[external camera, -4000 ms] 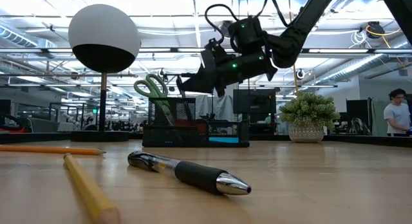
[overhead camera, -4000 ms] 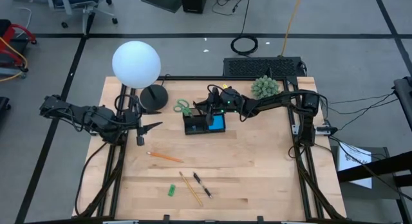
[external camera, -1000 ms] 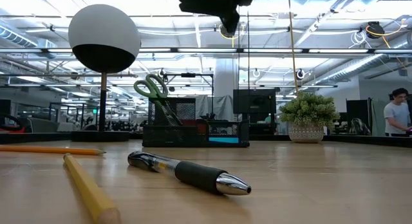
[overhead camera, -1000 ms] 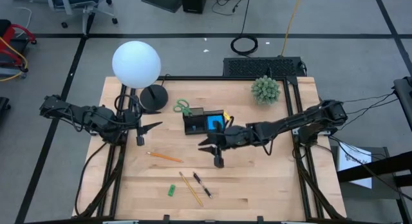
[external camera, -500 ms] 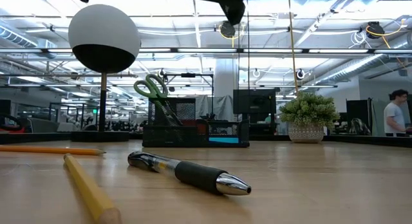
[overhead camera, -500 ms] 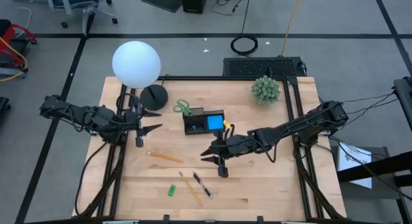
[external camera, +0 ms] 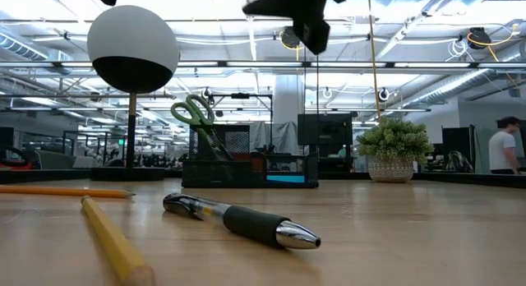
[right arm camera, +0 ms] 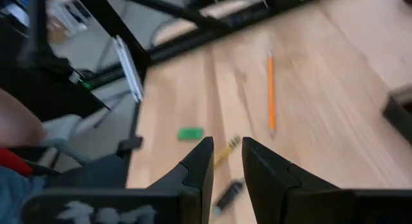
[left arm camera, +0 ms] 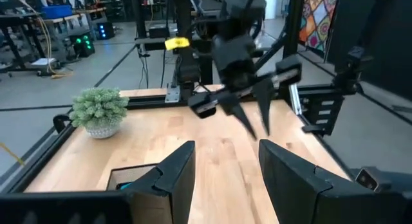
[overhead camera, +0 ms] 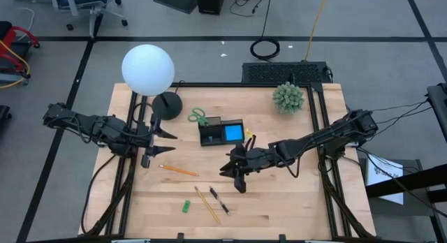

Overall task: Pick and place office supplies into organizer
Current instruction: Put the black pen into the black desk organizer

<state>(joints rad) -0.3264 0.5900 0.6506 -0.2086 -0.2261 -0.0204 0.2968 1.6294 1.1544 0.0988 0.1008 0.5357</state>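
The black organizer [overhead camera: 211, 136] stands at the table's far middle, with the green-handled scissors [overhead camera: 198, 117] upright in it and the blue sticky pad [overhead camera: 235, 133] in its right part. On the near table lie an orange pencil [overhead camera: 178, 170], a yellow pencil [overhead camera: 207, 204], a dark pen [overhead camera: 219, 200] and a green eraser piece [overhead camera: 186, 206]. My right gripper [overhead camera: 236, 172] hovers high above the table between the organizer and the pen, narrowly open, holding nothing [right arm camera: 227, 163]. My left gripper [overhead camera: 162, 141] waits open at the left, beside the lamp [left arm camera: 225, 166].
A lamp with a white globe [overhead camera: 147, 68] and a black round base [overhead camera: 167, 105] stands at the far left. A green spiky plant [overhead camera: 288, 96] sits at the far right. Bare wood lies to the near right [overhead camera: 293, 201].
My right gripper has moved a long way toward the near edge, to between the organizer and the pen, and rolled about its own axis, still holding nothing. My left gripper has swung a little toward the near edge, and its fingers stand one toward the far edge and one toward the near edge.
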